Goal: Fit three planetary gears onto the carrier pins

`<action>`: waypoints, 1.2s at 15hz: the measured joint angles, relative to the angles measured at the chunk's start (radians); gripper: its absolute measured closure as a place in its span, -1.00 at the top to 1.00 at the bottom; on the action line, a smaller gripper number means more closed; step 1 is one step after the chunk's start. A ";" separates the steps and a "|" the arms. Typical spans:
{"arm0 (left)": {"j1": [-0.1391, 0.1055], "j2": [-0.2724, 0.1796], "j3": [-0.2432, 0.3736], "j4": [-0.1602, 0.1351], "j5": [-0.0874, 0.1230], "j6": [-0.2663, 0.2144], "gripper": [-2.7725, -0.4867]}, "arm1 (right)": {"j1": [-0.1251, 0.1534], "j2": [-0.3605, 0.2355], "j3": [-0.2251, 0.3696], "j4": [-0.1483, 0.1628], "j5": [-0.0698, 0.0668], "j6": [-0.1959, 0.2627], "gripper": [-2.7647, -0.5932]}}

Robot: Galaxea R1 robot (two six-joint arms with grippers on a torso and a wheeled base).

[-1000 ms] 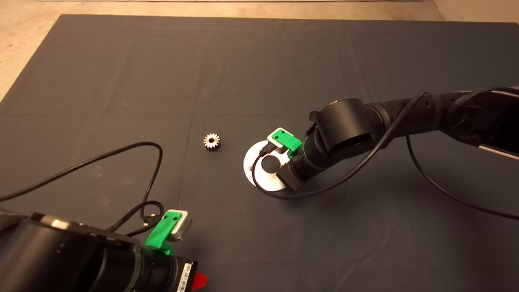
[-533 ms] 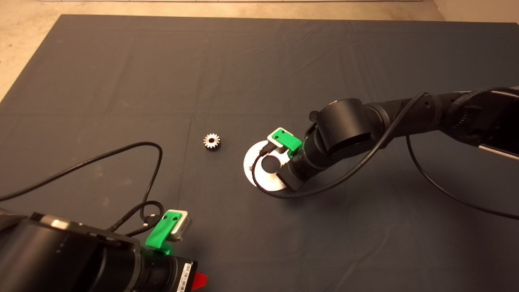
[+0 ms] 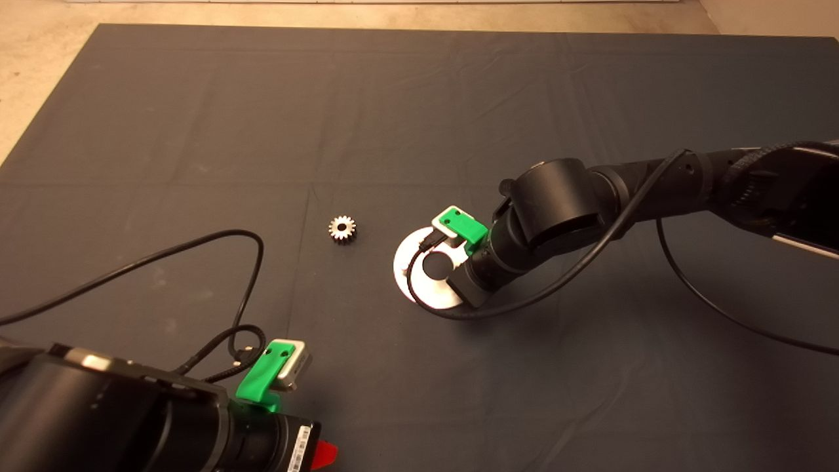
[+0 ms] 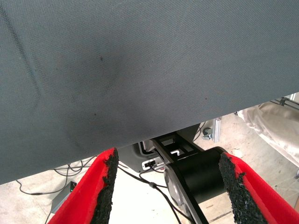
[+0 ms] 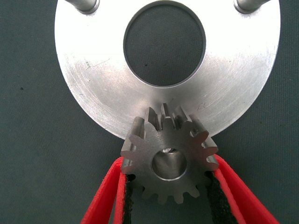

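A flat silver disc (image 5: 93, 84) with a central hole lies on the dark mat, with two carrier pins (image 5: 85, 4) (image 5: 248, 4) standing at its far rim. My right gripper (image 5: 169, 163) is shut on a planetary gear (image 5: 169, 156), held flat over the disc's near rim; a bit of metal shows through its bore. In the head view the right arm (image 3: 557, 210) covers part of the disc (image 3: 409, 262). A second planetary gear (image 3: 342, 229) lies loose on the mat to the disc's left. My left gripper (image 4: 166, 186) is open and parked over the mat's near edge, left of the middle.
A black cable (image 3: 196, 242) loops over the mat by the left arm. Another cable (image 3: 524, 298) hangs from the right arm beside the disc. Bare floor (image 3: 39, 52) borders the mat at the far left.
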 joint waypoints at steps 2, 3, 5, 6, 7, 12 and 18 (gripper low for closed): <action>0.000 0.000 0.000 0.000 -0.005 0.000 -0.12 | -0.001 0.000 0.000 -0.003 0.000 0.000 -0.70; 0.000 0.000 0.000 0.000 -0.010 0.000 -0.12 | -0.002 0.000 0.000 -0.005 -0.001 0.000 -0.70; 0.000 0.000 0.000 0.000 -0.014 0.000 -0.12 | -0.003 0.000 0.000 -0.008 -0.002 0.000 -0.70; 0.000 0.000 0.000 0.000 -0.014 0.000 -0.12 | -0.003 0.000 0.000 -0.009 -0.002 0.000 -0.70; 0.000 0.000 0.000 0.000 -0.014 0.000 -0.12 | -0.003 0.000 0.000 -0.011 -0.002 0.000 -0.70; 0.000 0.000 0.000 0.000 -0.023 0.000 -0.12 | -0.006 0.003 -0.005 -0.023 -0.008 0.000 -0.70; 0.000 0.000 0.000 0.000 -0.027 0.000 -0.12 | -0.006 0.006 -0.011 -0.023 -0.009 0.000 -0.70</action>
